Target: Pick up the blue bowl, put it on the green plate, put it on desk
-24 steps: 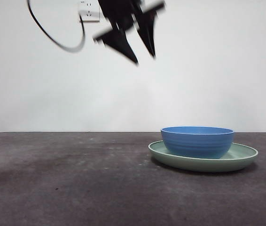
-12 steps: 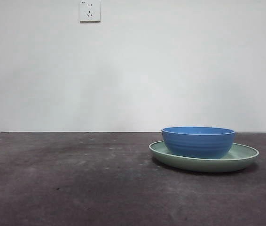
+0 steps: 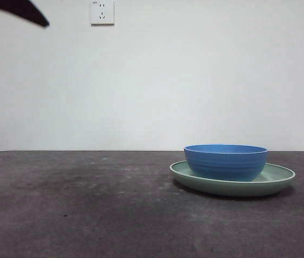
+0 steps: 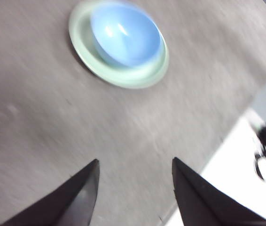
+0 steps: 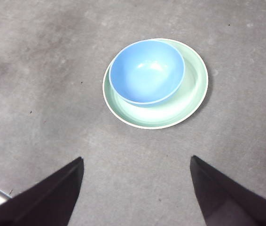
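The blue bowl (image 3: 225, 161) sits upright in the green plate (image 3: 281, 180) on the desk (image 3: 87, 204), right of centre. Both grippers are high above and apart from them. In the blurred left wrist view, my left gripper (image 4: 135, 161) is open and empty, with the bowl (image 4: 126, 34) and plate (image 4: 123, 79) far beyond it. My right gripper (image 5: 136, 157) is also open and empty, looking down on the bowl (image 5: 147, 70) in the plate (image 5: 191, 94). A black jaw tip (image 3: 23, 11) shows at the front view's top left corner; it belongs to my left arm.
A white wall socket (image 3: 102, 12) sits high on the white wall behind the desk. The left wrist view shows the desk's edge with pale floor (image 4: 236, 179) and dark gear beyond it.
One second ago an open gripper hung high over the desk's middle; it swung left out of view, and now only a black tip shows at the top left. Bowl and plate have not moved.
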### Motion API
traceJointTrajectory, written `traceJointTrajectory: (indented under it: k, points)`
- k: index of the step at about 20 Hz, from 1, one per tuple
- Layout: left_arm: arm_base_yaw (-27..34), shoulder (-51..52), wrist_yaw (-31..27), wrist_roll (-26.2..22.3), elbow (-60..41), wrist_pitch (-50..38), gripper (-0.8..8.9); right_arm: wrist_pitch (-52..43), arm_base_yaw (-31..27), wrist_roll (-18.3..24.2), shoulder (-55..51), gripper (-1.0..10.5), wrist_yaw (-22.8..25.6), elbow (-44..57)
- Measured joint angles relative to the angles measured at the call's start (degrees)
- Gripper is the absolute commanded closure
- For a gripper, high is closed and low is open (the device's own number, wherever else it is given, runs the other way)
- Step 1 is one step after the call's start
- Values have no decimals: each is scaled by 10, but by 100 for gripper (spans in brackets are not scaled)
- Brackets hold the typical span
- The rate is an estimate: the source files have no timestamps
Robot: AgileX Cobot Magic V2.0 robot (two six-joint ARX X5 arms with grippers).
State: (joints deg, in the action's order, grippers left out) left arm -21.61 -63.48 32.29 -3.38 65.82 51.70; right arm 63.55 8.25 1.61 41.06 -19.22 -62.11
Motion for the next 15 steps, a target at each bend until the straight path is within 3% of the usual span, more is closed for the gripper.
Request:
traceJointTrajectory:
  k: [4,11,15]
  points:
    - [0,5,37,-2,-64,-28,565,0,0,0,0,584,0,0]
    - [-3,5,41,-2,-65,-44,565,0,0,-22,26,585,1,0]
    - [-3,5,41,-2,-65,-44,565,-30,0,-36,78,585,49,1]
